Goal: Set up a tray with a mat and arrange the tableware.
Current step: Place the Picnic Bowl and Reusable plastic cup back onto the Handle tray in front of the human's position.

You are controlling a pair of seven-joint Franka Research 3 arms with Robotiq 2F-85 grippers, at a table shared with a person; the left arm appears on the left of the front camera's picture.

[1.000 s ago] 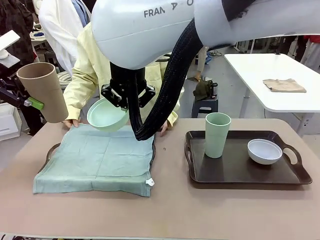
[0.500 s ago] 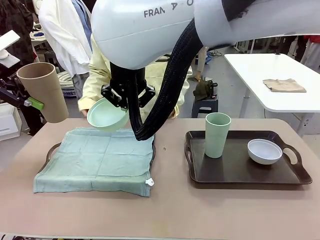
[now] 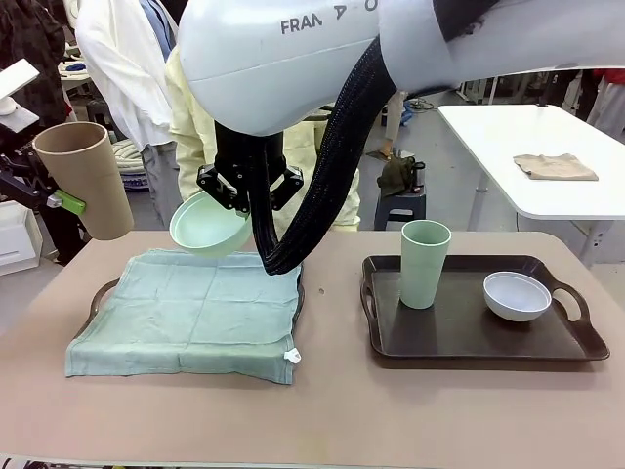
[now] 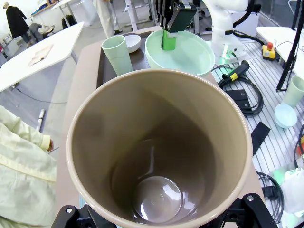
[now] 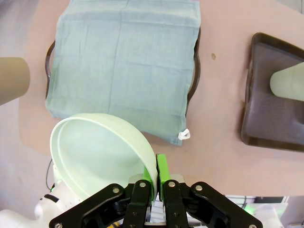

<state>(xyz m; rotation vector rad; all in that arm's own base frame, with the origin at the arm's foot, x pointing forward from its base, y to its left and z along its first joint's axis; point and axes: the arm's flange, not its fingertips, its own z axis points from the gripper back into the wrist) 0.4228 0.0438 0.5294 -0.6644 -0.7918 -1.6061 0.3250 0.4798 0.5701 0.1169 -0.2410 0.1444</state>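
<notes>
My left gripper (image 3: pixel 61 201) is shut on the tan tumbler (image 3: pixel 84 179), held tilted in the air past the table's left end; its brown inside (image 4: pixel 156 156) faces the left wrist camera. My right gripper (image 3: pixel 249 191) is shut on the rim of the mint green bowl (image 3: pixel 209 226), held tipped above the near edge of the teal mat (image 3: pixel 186 308). Green pads (image 5: pixel 162 172) pinch that bowl (image 5: pixel 97 152). The mat (image 5: pixel 126 61) covers the left tray (image 3: pixel 102 294). On the dark right tray (image 3: pixel 469 337) stand the pale green tumbler (image 3: pixel 425 262) and the whitish-blue bowl (image 3: pixel 517 295).
A person in a yellow gown (image 3: pixel 195 107) stands behind the table's far edge, near the mat. A white table with a folded cloth (image 3: pixel 555 166) is at the back right. Bare tabletop (image 3: pixel 332 410) runs along the near edge and between the trays.
The person has lifted both hands off the mat's far edge and straightened up away from the table. Both arms and what they hold have stayed still.
</notes>
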